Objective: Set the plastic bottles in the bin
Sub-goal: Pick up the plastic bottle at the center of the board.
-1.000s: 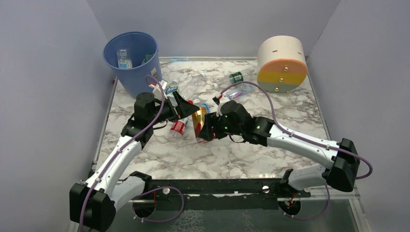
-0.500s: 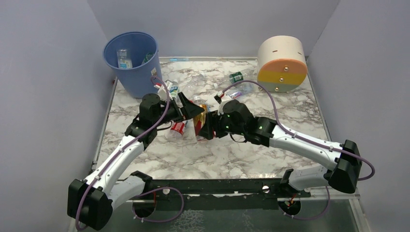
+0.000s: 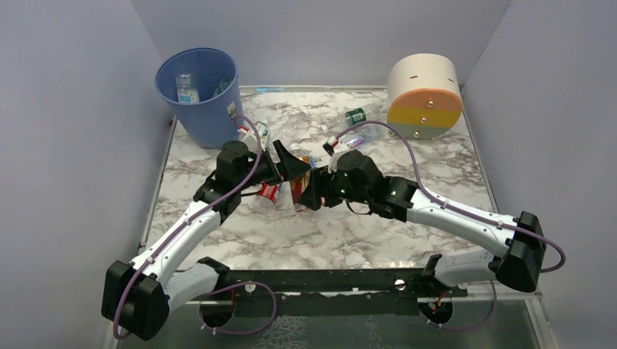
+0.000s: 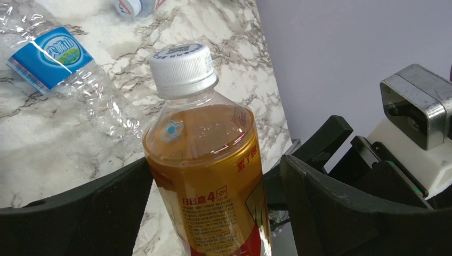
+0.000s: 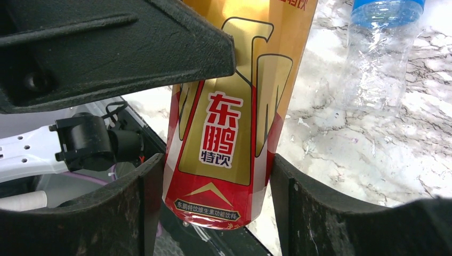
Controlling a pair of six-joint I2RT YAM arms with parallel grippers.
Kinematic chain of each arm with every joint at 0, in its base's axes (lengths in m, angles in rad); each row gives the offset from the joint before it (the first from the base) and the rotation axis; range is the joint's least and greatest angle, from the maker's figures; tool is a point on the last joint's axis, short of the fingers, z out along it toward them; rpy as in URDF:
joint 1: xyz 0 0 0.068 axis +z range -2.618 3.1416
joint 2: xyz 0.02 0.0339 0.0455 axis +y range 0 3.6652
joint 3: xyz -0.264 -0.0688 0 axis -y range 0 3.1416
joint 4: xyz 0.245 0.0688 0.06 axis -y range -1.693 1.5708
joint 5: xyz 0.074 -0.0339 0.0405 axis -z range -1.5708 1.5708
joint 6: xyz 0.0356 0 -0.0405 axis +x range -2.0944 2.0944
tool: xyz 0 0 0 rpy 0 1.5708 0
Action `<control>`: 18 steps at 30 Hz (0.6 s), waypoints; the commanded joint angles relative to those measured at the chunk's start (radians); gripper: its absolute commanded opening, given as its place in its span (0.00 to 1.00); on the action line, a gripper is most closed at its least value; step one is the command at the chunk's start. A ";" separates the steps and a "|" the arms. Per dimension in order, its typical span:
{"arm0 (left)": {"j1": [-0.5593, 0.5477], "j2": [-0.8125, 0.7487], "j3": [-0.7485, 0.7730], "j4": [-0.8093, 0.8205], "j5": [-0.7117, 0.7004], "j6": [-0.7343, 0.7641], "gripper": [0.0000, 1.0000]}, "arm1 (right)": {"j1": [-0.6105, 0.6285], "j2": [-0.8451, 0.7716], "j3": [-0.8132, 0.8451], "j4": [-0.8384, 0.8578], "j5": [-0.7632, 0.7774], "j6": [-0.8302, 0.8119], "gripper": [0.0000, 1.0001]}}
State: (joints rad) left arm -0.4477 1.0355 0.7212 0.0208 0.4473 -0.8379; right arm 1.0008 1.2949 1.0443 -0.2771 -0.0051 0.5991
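The right gripper (image 5: 214, 170) holding the amber bottle (image 4: 205, 138) low down, left gripper (image 4: 216, 176) wide open around its top, other bottles (image 3: 356, 116) lying on the table (image 3: 349, 233)

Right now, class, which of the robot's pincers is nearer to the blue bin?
Left. The left pincer straddles the amber bottle's upper part, a short way from the blue bin toward the table's middle. The right pincer grips that bottle lower down, farther from the bin.
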 commanded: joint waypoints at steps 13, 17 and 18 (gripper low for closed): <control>-0.008 0.014 -0.004 0.036 -0.020 0.005 0.63 | 0.007 -0.012 -0.010 0.046 0.004 -0.015 0.60; -0.008 0.018 -0.008 0.038 -0.022 0.004 0.60 | 0.006 -0.011 -0.006 0.041 0.003 -0.012 0.72; -0.007 0.019 -0.008 0.042 -0.022 0.002 0.60 | 0.007 -0.012 -0.005 0.038 0.005 -0.012 0.76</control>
State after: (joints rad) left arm -0.4477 1.0504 0.7212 0.0227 0.4366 -0.8467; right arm 1.0008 1.2949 1.0439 -0.2745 -0.0048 0.5922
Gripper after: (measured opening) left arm 0.678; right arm 0.704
